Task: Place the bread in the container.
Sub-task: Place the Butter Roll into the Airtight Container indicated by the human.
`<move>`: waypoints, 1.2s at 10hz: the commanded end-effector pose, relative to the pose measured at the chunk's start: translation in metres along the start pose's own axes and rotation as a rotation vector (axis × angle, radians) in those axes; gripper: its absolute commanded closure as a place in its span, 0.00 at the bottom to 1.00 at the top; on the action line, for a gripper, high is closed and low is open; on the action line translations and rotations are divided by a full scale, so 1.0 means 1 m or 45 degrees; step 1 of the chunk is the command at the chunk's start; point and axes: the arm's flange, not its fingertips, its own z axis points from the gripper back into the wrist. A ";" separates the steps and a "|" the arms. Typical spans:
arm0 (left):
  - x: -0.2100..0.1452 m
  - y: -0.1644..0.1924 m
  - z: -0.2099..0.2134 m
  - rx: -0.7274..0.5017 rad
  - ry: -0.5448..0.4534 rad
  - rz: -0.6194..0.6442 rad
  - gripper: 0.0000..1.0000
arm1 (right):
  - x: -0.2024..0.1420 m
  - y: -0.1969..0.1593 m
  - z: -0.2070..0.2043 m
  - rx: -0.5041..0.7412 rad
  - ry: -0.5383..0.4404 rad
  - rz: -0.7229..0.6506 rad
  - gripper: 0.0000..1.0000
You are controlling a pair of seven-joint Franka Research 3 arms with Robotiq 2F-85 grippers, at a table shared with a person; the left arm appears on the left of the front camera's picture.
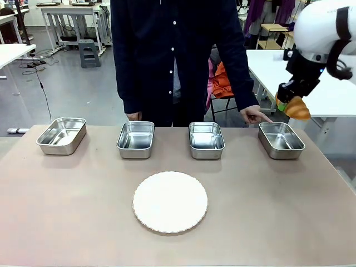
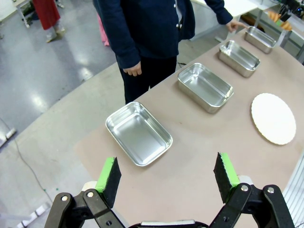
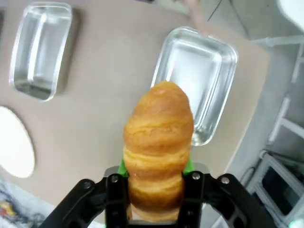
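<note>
The bread was clamped in the right gripper, above the container at 1 o'clock. The left gripper stood released, holding nothing, with a tray at 11 o'clock.

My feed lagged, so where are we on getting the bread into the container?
Done: the right tool has the bread gripped and lifted off the table. In hand: it hangs above the rightmost container, where the person's hand points. Left: lower and release; that container is empty.

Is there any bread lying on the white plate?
No, the white plate is bare; the bread is held up in the air by the right gripper.
</note>
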 end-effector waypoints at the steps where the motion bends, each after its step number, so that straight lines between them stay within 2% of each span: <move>1: 0.000 -0.001 0.000 0.000 -0.001 -0.002 0.00 | 0.018 -0.018 -0.028 0.025 -0.049 -0.139 0.58; 5: 0.000 -0.001 0.000 0.000 -0.001 -0.002 0.00 | 0.019 -0.031 -0.078 -0.018 -0.071 -0.212 0.58; 6: 0.000 -0.001 0.000 0.000 -0.001 -0.002 0.00 | 0.016 -0.030 -0.068 -0.053 -0.055 -0.229 0.58; 7: 0.000 -0.001 0.000 0.000 -0.001 -0.002 0.00 | 0.014 -0.034 -0.080 -0.003 -0.031 -0.158 0.58; 9: 0.000 -0.001 0.000 0.000 -0.001 -0.002 0.00 | 0.015 -0.033 -0.081 -0.008 -0.035 -0.177 0.58; 12: 0.000 -0.001 0.000 0.000 -0.001 -0.002 0.00 | 0.032 -0.033 -0.108 -0.051 0.026 -0.211 0.58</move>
